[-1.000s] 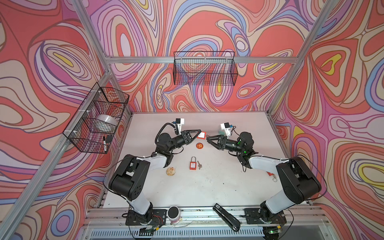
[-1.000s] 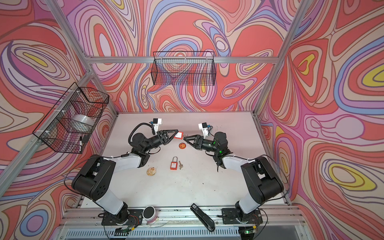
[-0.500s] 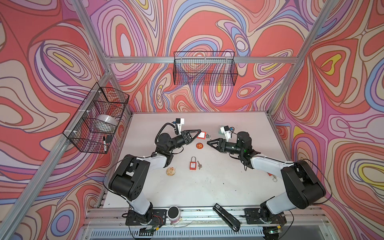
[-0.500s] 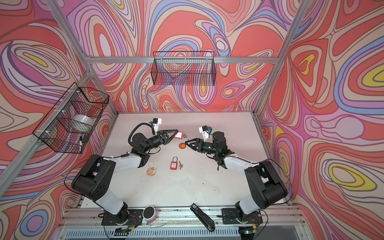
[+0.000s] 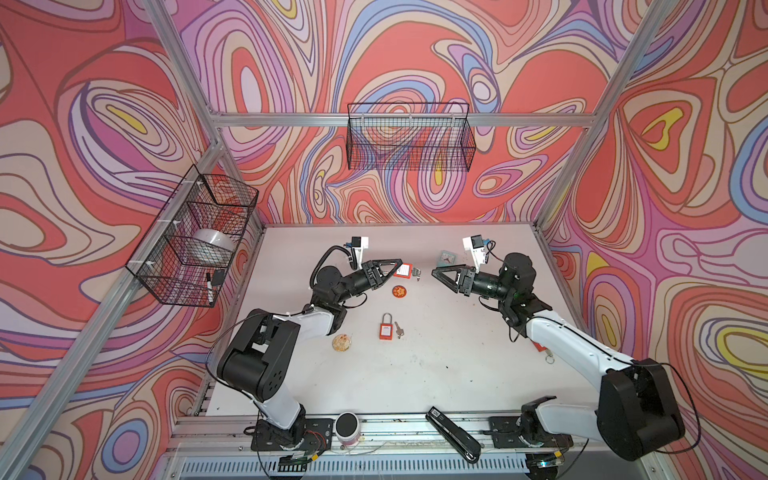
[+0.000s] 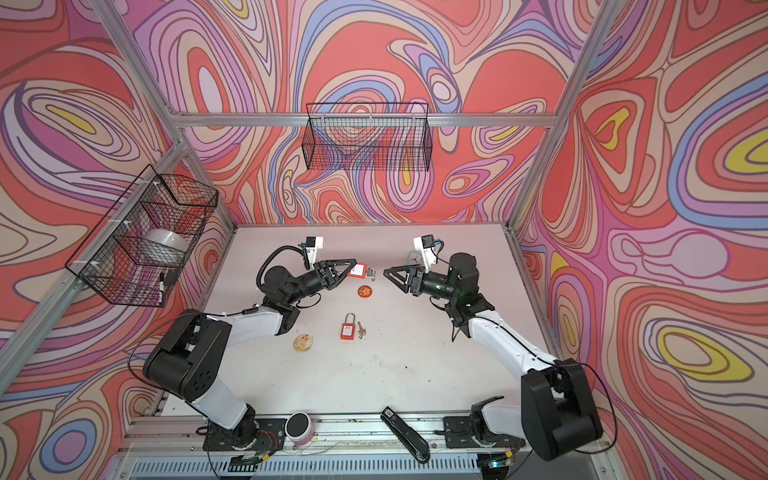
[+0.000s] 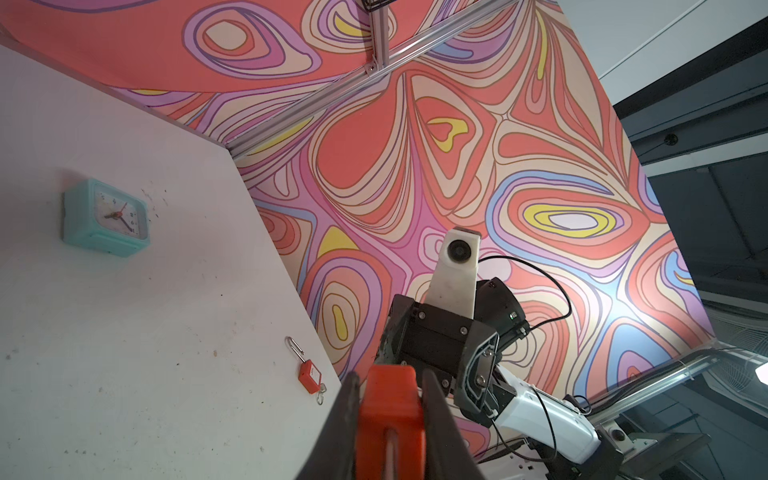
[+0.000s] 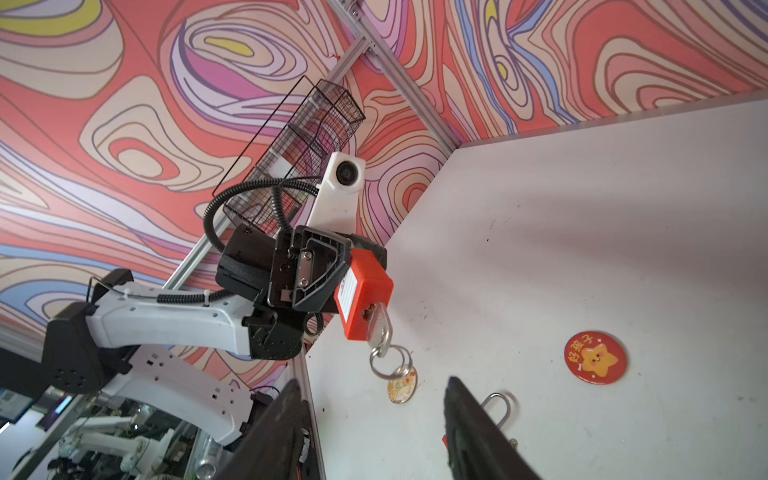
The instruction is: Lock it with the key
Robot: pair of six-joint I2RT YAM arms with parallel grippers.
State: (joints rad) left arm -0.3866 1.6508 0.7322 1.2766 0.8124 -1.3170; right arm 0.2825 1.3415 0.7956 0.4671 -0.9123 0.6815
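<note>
left gripper clamps the red plastic padlock off the table, silver key in its base — long axis 9-to-3 in a top view. right gripper gapes empty, key at its 9 o'clock, apart — likely the arm to turn it.

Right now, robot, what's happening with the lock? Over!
Left gripper shut on red padlock, in the air. Key sits in its keyhole. Right gripper open, empty, facing it. Nothing between them.

1. walls: wild swirls, red, pink, lilac, blue, bits of yellow
2. padlock: orange-red, white label
3. alarm clock: minty teal
4. pin badge: red, yellow star
5. wire basket: black
</note>
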